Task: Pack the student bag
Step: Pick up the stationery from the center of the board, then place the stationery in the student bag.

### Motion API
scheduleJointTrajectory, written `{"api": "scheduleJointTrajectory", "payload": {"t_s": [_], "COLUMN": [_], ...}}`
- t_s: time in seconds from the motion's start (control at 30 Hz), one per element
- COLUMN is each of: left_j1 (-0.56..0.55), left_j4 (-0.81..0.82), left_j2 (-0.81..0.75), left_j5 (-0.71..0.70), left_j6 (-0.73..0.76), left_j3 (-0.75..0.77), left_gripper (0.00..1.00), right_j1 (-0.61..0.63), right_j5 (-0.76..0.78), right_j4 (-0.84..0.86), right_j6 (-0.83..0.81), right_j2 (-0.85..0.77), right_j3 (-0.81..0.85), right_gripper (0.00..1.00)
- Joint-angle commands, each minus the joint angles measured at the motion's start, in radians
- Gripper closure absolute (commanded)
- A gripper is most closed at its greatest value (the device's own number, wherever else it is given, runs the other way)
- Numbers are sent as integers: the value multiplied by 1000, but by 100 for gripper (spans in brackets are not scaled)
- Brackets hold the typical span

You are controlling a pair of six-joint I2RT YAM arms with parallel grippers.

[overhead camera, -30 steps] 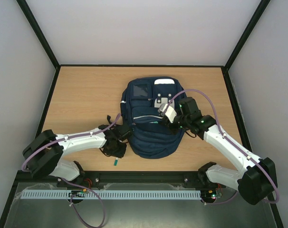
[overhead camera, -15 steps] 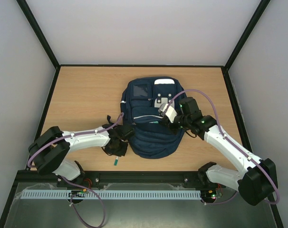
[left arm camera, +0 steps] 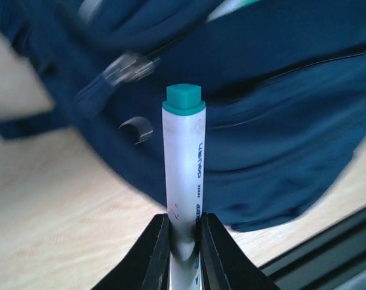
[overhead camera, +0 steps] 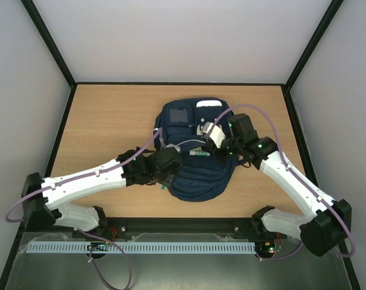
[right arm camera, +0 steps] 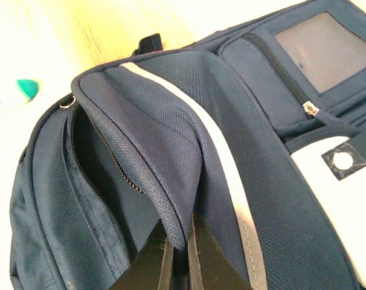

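student bag [overhead camera: 198, 181] flat at centre of table [overhead camera: 104, 121]; right gripper [right arm camera: 180, 234] clenched on flap edge, pocket mouth [right arm camera: 89, 151] gaping; left gripper [left arm camera: 184, 222] grasping pen [left arm camera: 183, 163], nearer arm; pen's long axis aimed at bag, teal cap leading; mouth lies just beyond.

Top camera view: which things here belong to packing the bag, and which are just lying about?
Part of the job:
- student bag
- white pen with teal cap, held in the left gripper
- right gripper, pinching the bag's flap up

Just there:
- wooden table
- purple arm cables
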Motion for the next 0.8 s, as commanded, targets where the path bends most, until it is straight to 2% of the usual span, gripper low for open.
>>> {"api": "scheduleJointTrajectory", "payload": {"t_s": [0.0,0.13,0.3,0.57,0.77], "left_j1": [-131,-249,-348,-376,-364], "left_j4": [22,63,143,234,324], "left_j2": [10,123,250,424,506], "left_j5": [-174,-314,-455,-718,-756], "left_j6": [171,357,586,884,1071], "left_j3": [135,279,345,395,413], "left_gripper": [93,97,98,97,97], "right_j1": [-2,-2,-2,-1,-1], "right_j5": [-31,-46,-51,-61,-79], "right_j4": [-135,-212,-276,-305,-304], "right_j6": [-24,-25,-35,-28,-15], "right_j2": [72,130,159,161,156], "right_j3": [177,301,400,425,425], "right_gripper": [99,99,99,99,99]}}
